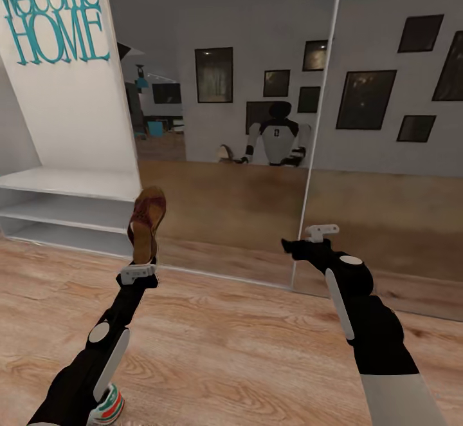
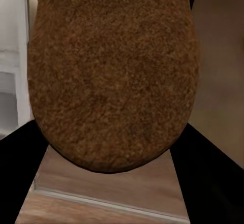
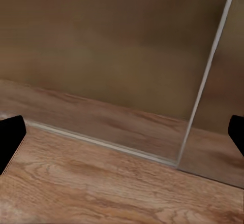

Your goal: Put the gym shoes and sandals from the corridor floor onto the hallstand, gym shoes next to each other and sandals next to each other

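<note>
From my head camera, my left pincer is clamped on one dark brown leather slip-on sandal with a tan footbed, which stands upright above it, toe up; I judge I carry it this way so it stays clear of the light brown wood-grain plank floor on the way to the low white hallstand with its two long open tiers, which sits at the far left, just beyond the sandal. Both tiers look bare from here. A white lace-up gym shoe with green and red stripes lies on the floor at the near left, partly hidden by my left arm, so it waits its turn. My right pincer hangs empty at the right, in front of a tall mirrored wall panel, kept free, I think, for the next shoe. In my left wrist camera, the sandal's rough brown sole sits between my two dark fingers, the rack's white edge beside it. In my right wrist camera, the fingertips stand wide apart over the floor with nothing between them.
</note>
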Available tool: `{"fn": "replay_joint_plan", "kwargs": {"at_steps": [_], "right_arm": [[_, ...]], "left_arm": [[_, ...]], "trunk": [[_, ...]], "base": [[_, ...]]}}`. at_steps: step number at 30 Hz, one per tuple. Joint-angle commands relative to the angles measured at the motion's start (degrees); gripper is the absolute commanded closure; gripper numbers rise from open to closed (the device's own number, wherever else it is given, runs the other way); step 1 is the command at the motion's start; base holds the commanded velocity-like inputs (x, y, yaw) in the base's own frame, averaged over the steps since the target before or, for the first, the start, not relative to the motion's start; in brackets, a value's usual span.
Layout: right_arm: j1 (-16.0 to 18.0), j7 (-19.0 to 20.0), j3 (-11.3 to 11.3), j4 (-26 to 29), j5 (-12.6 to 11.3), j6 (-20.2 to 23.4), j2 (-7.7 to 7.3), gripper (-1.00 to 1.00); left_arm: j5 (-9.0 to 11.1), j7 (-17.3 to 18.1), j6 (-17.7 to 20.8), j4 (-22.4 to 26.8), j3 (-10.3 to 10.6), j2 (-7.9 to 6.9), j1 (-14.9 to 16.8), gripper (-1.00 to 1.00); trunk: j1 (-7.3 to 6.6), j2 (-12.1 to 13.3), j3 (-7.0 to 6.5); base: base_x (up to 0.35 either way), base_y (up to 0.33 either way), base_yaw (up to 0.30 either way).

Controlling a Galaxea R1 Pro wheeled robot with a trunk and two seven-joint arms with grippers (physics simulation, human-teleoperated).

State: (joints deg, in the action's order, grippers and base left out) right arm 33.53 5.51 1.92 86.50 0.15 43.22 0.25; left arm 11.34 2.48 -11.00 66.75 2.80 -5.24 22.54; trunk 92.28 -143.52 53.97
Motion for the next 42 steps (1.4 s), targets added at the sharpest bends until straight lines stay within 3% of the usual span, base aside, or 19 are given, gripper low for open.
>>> {"fn": "replay_joint_plan", "kwargs": {"at_steps": [1,20,32,42], "right_arm": [[0.0,0.2,-0.1,0.1,0.0,0.3,0.01,-1.0],[0.0,0.2,0.0,0.1,0.0,0.3,0.01,-1.0],[0.0,0.2,-0.1,0.1,-0.1,0.3,-0.03,-1.0],[0.0,0.2,-0.1,0.1,-0.1,0.3,-0.07,-1.0]], "left_arm": [[0.6,0.2,-0.2,0.0,0.1,-0.04,0.0,1.0],[0.6,0.2,-0.2,0.0,0.1,-0.04,0.0,1.0],[0.6,0.2,-0.2,0.0,0.1,-0.04,0.0,1.0],[0.6,0.2,-0.2,0.0,0.1,-0.04,0.0,1.0]], "trunk": [[-0.01,0.0,0.06],[-0.01,0.0,0.06],[-0.01,0.0,0.06],[-0.01,0.0,0.06]], "base": [[0.0,-0.032,0.289],[0.0,-0.008,0.289],[0.0,-0.296,0.289],[0.0,-0.052,0.289]]}}
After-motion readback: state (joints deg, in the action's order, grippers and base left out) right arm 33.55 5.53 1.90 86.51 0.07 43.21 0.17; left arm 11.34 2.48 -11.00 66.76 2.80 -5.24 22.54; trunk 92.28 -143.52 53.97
